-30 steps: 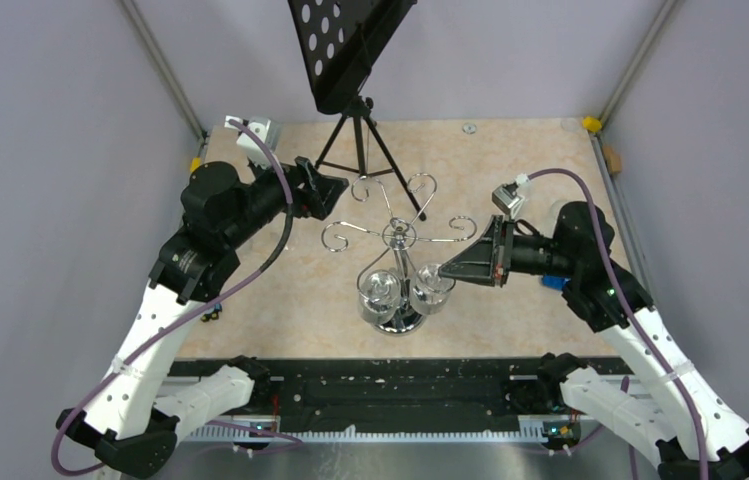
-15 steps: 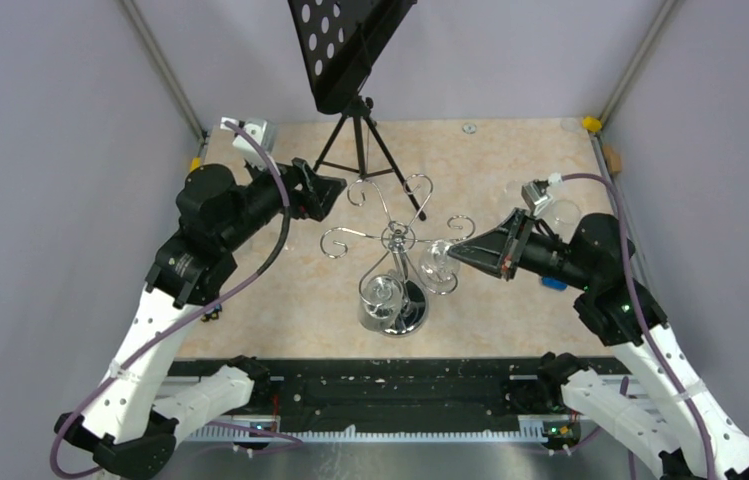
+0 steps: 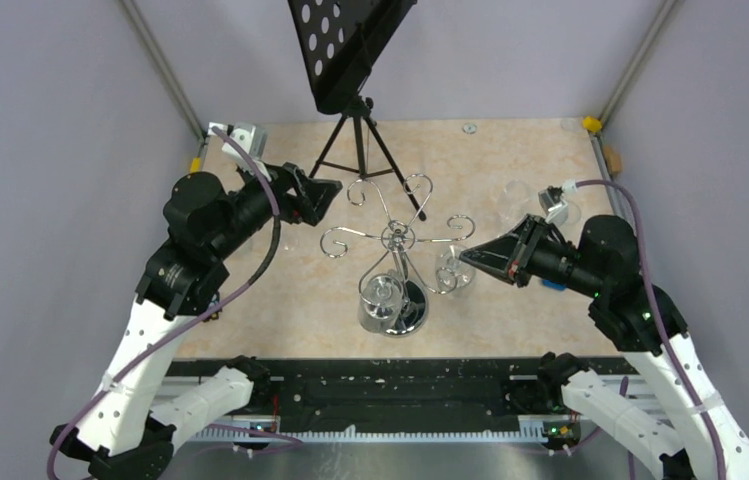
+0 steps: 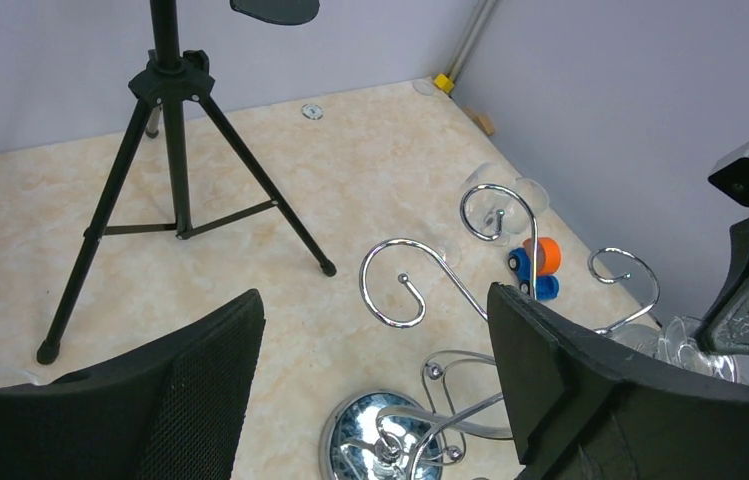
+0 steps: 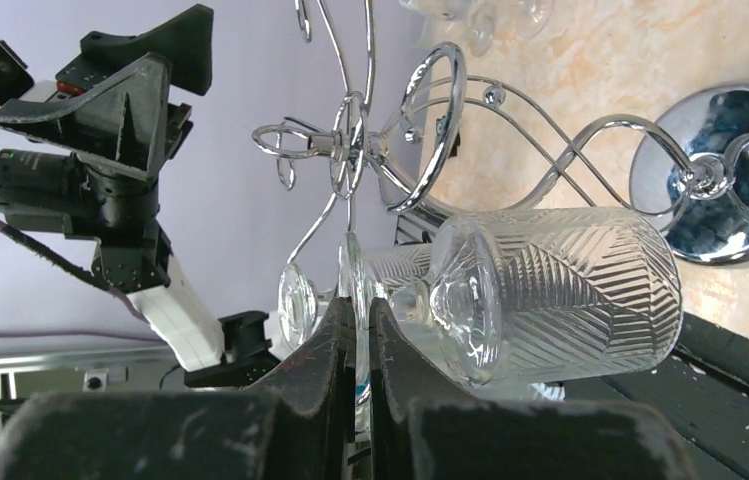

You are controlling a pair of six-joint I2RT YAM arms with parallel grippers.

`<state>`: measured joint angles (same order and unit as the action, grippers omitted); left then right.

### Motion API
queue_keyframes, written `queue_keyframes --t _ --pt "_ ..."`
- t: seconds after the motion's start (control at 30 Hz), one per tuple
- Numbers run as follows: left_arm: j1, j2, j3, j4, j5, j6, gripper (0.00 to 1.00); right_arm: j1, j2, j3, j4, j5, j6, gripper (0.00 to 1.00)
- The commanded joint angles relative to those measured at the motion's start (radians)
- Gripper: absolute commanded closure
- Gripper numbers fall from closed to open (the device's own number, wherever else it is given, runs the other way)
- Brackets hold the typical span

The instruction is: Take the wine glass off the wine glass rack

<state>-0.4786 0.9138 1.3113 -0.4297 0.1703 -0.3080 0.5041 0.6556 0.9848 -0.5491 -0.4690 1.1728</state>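
Observation:
The chrome wine glass rack point(image 3: 399, 238) stands mid-table on its round mirrored base point(image 3: 408, 308); it also shows in the left wrist view point(image 4: 400, 290) and the right wrist view point(image 5: 420, 140). My right gripper point(image 3: 466, 257) is shut on the foot of a cut-pattern wine glass point(image 3: 455, 270), held upside down right of the post, near the right scroll arm's tip. In the right wrist view the gripper point(image 5: 355, 312) pinches the thin foot, with the bowl point(image 5: 570, 290) to the right. A second glass point(image 3: 380, 295) hangs on the rack. My left gripper point(image 3: 322, 192) is open and empty, back left of the rack point(image 4: 375, 385).
A black tripod music stand point(image 3: 355, 130) stands behind the rack, one foot close to the back scroll arms. A blue and orange object point(image 4: 535, 268) and a clear glass point(image 4: 505, 195) lie at the right side of the table.
My right gripper has drawn back to the right with the wine glass, away from the rack's post. My left arm has shifted slightly left and back, still open.

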Motion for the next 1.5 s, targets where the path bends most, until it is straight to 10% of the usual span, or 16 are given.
queue_keyframes --t 0.0,0.57,1.0,1.47 --pt "0.005 -0.023 0.016 0.034 0.026 -0.013 0.14 0.007 -0.012 0.129 -0.05 0.053 -0.058 1.0" --pt "0.005 0.02 0.042 0.107 0.162 -0.103 0.16 0.007 0.073 0.495 -0.201 0.273 -0.244 1.0" --pt "0.004 0.146 0.009 0.596 0.521 -0.541 0.16 0.007 0.205 0.435 0.596 0.067 -0.079 1.0" --pt "0.002 0.262 0.016 0.997 0.574 -0.958 0.15 0.007 0.367 0.316 1.201 -0.014 0.266 1.0"
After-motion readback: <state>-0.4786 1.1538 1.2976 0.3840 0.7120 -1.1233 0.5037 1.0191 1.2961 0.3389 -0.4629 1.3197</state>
